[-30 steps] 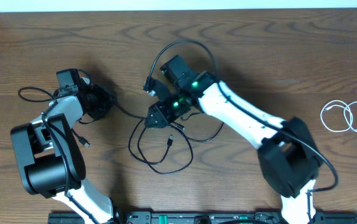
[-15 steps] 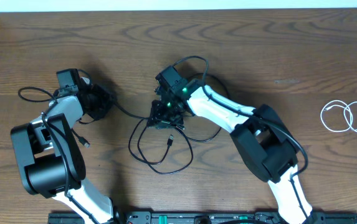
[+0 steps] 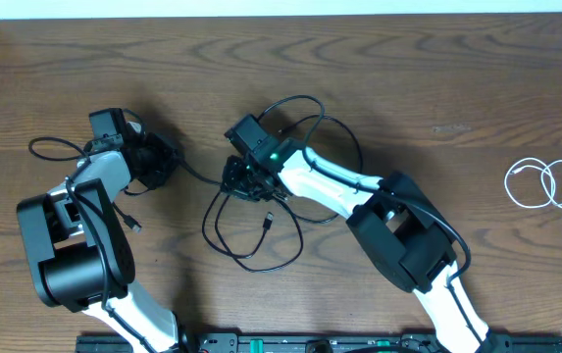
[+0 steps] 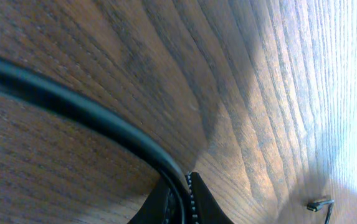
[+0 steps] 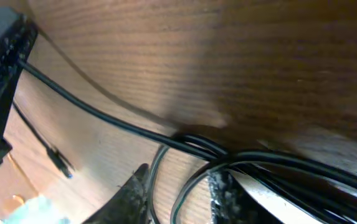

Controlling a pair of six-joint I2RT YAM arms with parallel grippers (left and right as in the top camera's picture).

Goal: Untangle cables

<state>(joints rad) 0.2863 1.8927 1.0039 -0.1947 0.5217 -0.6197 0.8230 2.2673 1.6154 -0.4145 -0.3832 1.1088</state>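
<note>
Left gripper (image 4: 181,193) pinched closed, right gripper (image 5: 178,190) with fingers apart

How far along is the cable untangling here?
Done: the white cable lies apart at the right. In hand: the left gripper pinches a black cable; the right gripper straddles the black tangle, jaws apart. Left: separating the looped black strands.

On the table (image 3: 437,78): the cable tangle (image 3: 251,257) lay at centre, its loops spread toward the near edge. The right gripper (image 3: 243,182) stood over the tangle's far-left part, with strands between its fingers (image 5: 134,190). One strand (image 3: 197,176) ran left from there to the left gripper (image 3: 169,163). A further loop (image 3: 50,147) lay left of that gripper. A separate cable (image 3: 545,186) lay well apart, at the right edge.
</note>
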